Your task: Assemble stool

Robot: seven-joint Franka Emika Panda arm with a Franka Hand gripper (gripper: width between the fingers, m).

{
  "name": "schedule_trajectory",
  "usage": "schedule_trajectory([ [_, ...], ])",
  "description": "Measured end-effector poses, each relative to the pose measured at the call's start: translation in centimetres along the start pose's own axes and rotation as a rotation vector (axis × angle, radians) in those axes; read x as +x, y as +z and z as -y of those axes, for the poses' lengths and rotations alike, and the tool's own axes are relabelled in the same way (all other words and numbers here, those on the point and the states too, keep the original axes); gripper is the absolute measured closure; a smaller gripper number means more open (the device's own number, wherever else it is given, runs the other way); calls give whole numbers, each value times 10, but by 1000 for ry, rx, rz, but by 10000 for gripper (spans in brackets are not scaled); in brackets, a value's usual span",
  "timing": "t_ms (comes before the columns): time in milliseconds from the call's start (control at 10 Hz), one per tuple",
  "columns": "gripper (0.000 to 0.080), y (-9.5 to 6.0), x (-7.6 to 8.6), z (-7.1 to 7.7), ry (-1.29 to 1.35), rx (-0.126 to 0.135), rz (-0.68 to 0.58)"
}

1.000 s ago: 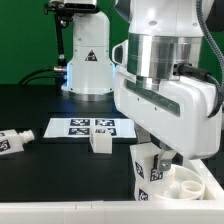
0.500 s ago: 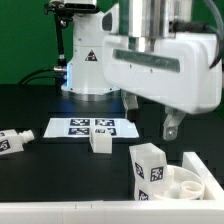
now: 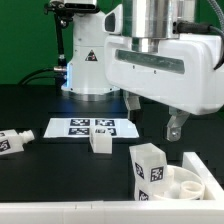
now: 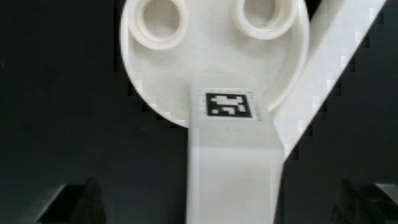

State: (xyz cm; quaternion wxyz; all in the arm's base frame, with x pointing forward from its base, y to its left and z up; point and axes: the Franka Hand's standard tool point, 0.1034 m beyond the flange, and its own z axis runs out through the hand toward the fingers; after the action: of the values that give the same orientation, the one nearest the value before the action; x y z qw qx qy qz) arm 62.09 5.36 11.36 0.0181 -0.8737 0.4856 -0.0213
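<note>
Exterior view, read from its left to its right. At the far edge one lying leg [image 3: 12, 141] rests on its side on the black table [image 3: 40, 165]. Next comes the marker board [image 3: 85, 128], with a loose leg [image 3: 100, 142] lying end-on just in front of it. Above and further along, the gripper [image 3: 152, 120] hangs with its jaws spread wide and nothing between them. Below it the standing leg [image 3: 148, 165] rises at the rim of the seat disc [image 3: 190, 182]. Whether the leg is fully home in its socket cannot be told.

The step in hand is probably fetching another leg. Lift straight up so that neither finger brushes the standing leg, then approach the loose leg squarely and close on its flat faces, well clear of the marker board.
</note>
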Motion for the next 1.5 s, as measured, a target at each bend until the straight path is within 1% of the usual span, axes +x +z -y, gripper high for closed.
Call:
schedule_trajectory([
  [100,150,0,-2,-10,-108,7,0],
  [200,150,2,-7,-24,-242,0,7],
  [400,150,6,-13,-29,-410,12,-18],
  [500,150,6,-11,-30,-514,10,-18],
  [600,150,6,-11,-30,-544,10,-18],
  [700,150,8,-10,-33,-647,9,-12],
  [800,150,12,-8,-45,-727,5,2],
  [900,150,18,-10,-63,-803,-7,17],
  [1000,150,23,-13,-79,-916,-21,40],
  [1100,150,29,-19,-91,-968,-34,64],
  [1200,150,32,-23,-92,-978,-36,61],
  [1300,150,31,-21,-92,-1076,-34,61],
  [1500,150,32,-21,-95,-1070,-36,78],
])
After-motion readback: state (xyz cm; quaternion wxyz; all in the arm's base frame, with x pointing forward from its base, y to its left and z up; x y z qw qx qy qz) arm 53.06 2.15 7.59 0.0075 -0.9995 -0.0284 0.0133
